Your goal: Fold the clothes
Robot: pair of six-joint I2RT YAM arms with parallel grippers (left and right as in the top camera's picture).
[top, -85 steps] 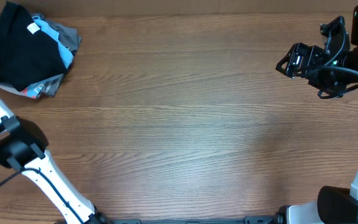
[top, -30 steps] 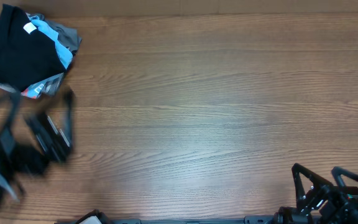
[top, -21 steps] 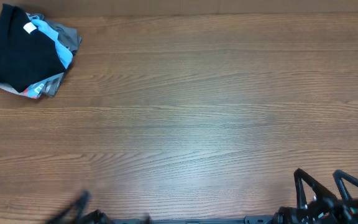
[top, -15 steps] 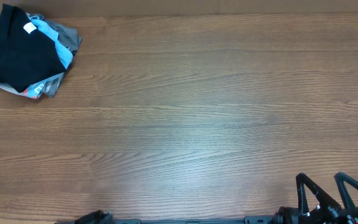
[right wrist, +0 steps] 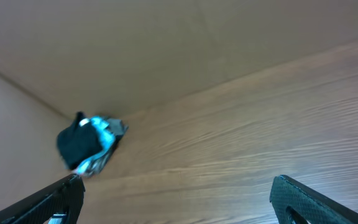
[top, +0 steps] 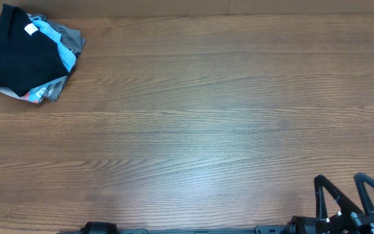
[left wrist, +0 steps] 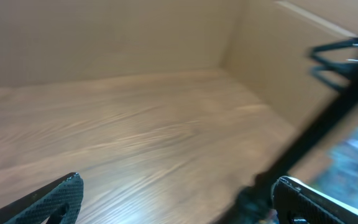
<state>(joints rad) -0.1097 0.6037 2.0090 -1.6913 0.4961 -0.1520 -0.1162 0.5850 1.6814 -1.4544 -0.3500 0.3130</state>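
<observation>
The black shirt (top: 18, 58) lies bunched on top of a blue shirt (top: 67, 55) and grey garments (top: 75, 39) in the far left corner of the table (top: 193, 130). The right gripper (top: 343, 195) sits at the near right edge, well apart from the shirt, spread wide and empty. The left gripper (left wrist: 179, 186) shows only in its wrist view, also spread and empty.

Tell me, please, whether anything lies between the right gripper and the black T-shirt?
Nothing visible does: only bare table separates the right gripper from the black T-shirt, which tops a pile in the far corner.

wooden table (top: 206, 117), garment pile (top: 75, 39), black t-shirt (top: 18, 58) atop
</observation>
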